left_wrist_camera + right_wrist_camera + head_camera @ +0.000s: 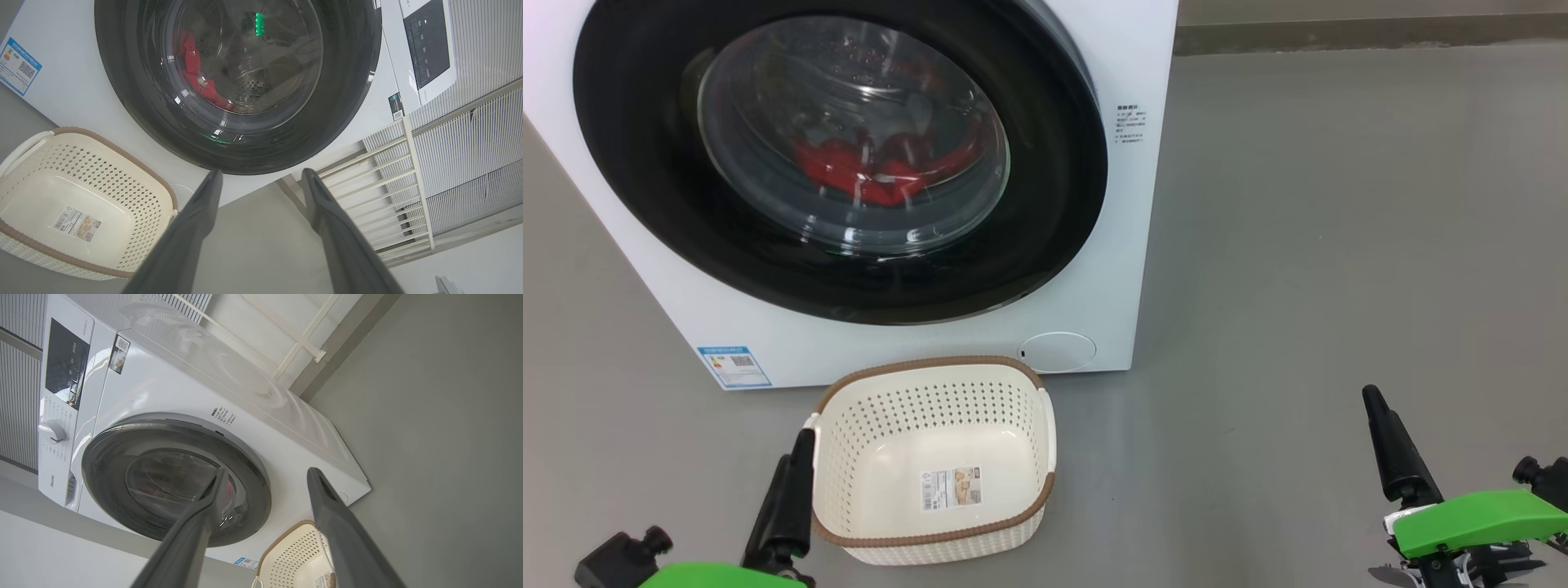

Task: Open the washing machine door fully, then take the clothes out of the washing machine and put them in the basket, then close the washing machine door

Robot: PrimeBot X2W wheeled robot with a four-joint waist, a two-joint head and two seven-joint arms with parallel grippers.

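I see a smooth grey floor [1339, 245]. The white boxy front-loading washing machine [1131, 204] stands on it. Its glossy black-rimmed round door [645, 163] is closed, with bright red clothes [866, 175] behind the glass. The cream perforated plastic basket [915, 408] sits just in front. The left gripper [261, 173] and right gripper [267, 471] are spread wide, holding nothing. White slatted panels [470, 143] stand behind.

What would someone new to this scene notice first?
The big round washing machine door, glossy black around a bulging glass centre, dominates the upper left of the head view, and it is shut. Behind the glass, bright red clothes lie low inside. On the grey floor, just in front of the white washing machine, sits an empty cream basket with a brown rim.
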